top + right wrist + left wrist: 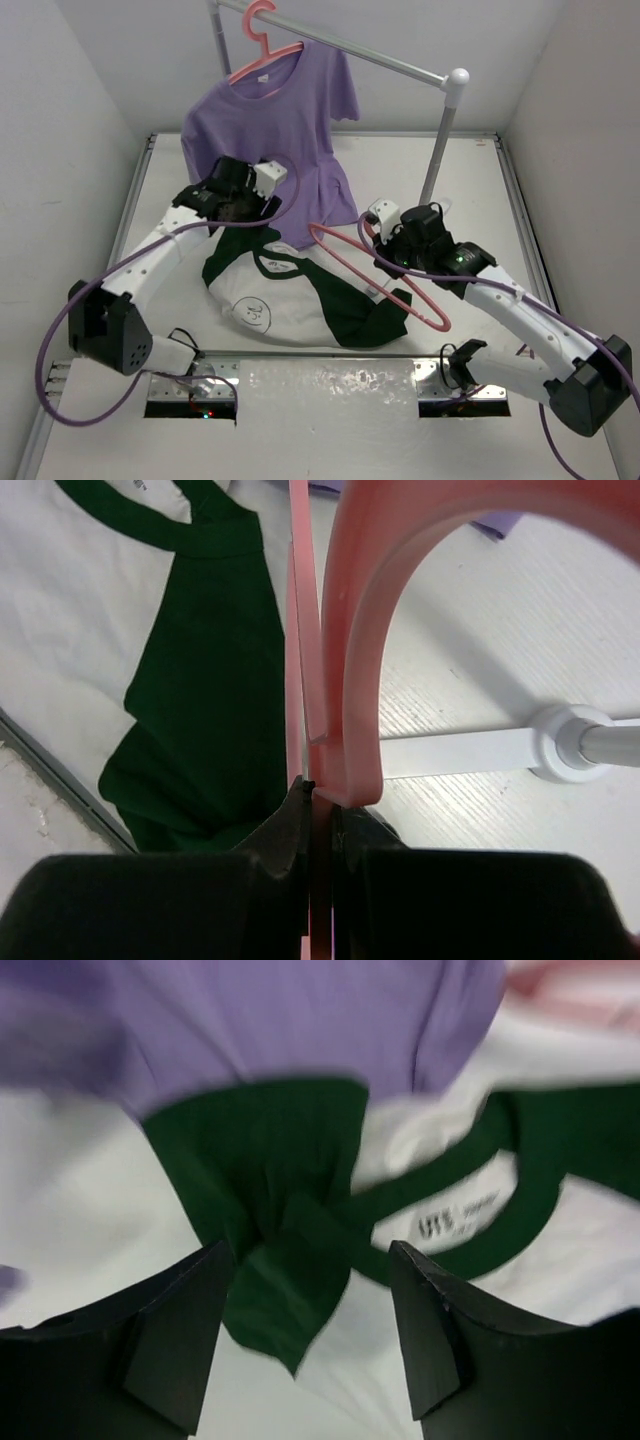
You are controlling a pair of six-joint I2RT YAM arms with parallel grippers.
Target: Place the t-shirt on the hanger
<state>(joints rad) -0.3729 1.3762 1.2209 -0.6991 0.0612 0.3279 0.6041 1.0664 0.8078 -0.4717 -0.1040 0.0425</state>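
Purple tee (265, 115) over t-shirt (290, 300) far edge, rack (437, 160) bhd.

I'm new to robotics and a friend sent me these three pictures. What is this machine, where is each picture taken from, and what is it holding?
Two robot arms are bolted to a table. The overhead view looks down from behind them; the other two come from cameras on each wrist. On the table lies a white t-shirt with green sleeves. A purple t-shirt hangs from a rail behind. The right gripper is shut on a pink hanger. The left gripper is open, a bunched green sleeve between its fingers.
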